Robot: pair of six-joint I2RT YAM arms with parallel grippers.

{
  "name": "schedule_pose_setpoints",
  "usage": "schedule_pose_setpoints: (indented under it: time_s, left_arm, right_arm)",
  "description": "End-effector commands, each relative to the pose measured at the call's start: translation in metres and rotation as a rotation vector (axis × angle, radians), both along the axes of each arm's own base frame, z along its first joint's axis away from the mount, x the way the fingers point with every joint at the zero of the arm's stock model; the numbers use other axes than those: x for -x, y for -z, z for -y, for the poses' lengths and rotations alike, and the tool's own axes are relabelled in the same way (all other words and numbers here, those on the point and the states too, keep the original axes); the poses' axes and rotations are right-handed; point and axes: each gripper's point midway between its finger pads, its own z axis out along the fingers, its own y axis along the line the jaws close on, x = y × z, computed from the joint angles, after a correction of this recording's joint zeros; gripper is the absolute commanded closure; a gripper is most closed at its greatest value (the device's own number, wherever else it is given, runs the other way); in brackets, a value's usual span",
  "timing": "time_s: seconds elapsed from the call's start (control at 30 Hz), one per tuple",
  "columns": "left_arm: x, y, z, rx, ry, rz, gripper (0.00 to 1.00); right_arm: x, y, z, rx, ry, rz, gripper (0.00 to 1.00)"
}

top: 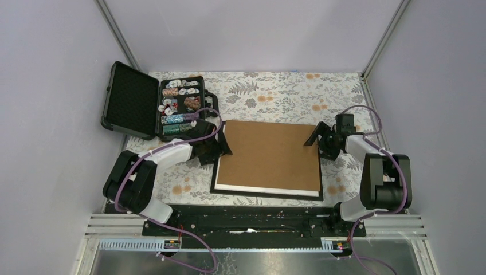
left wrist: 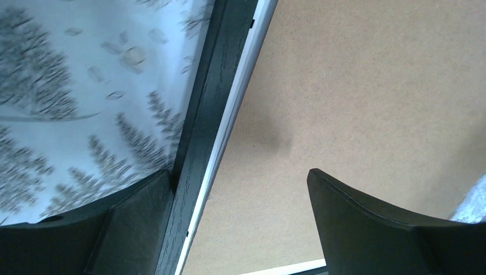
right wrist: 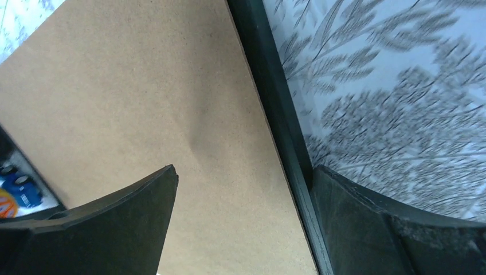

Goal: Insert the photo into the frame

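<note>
At the left of the flowered tabletop (top: 275,91) an open black case (top: 134,103) with chips (top: 180,106) lies, and it is no part of our job. Beside it our left claw (left wrist: 239,175) straddles the left side of the frame (top: 266,196). One finger (left wrist: 132,223) sits close against the frame's outer edge and the other hangs over the brown board (top: 269,152), so the jaws are spread wide and hold nothing.

The frame lies face down in the middle, with the board on its back. We cannot see the photo; probably it is under the board. A white strip (top: 266,189) shows along the board's near edge.

At the right, our right claw (right wrist: 245,169) straddles the right side in the same manner, wide apart and empty.

We judge the loading almost done. The next move calls for seating the board squarely in the frame, with gentle pushes from both sides.
</note>
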Motion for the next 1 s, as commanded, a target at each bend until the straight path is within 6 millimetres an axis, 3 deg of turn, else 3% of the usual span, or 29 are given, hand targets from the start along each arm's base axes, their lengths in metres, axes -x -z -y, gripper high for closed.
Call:
schedule_pose_setpoints:
  time_s: [0.0,0.17,0.33,0.53,0.67,0.97]
  left_arm:
    - [-0.015,-0.019,0.051,0.169,0.067,0.054,0.08]
    - [-0.009,-0.026,0.029,0.075,0.065,0.097,0.03]
    - [0.001,-0.039,0.015,0.040,0.077,0.141,0.01]
    - [0.019,-0.054,0.039,0.089,0.197,0.176,0.03]
    - [0.027,-0.050,0.047,0.055,0.227,0.175,0.03]
    - [0.020,-0.037,0.051,0.005,0.248,0.193,0.02]
  right_arm:
    - [-0.003,0.005,0.012,0.091,0.003,-0.064,0.05]
    - [0.000,-0.003,0.045,0.273,0.061,-0.092,0.05]
    - [0.010,-0.017,0.048,0.296,0.053,-0.061,0.05]
    - [0.021,-0.024,0.029,0.206,-0.004,-0.039,0.16]
    - [0.025,-0.027,0.025,0.187,-0.014,-0.034,0.19]
    - [0.025,-0.016,0.025,0.187,-0.031,-0.062,0.24]
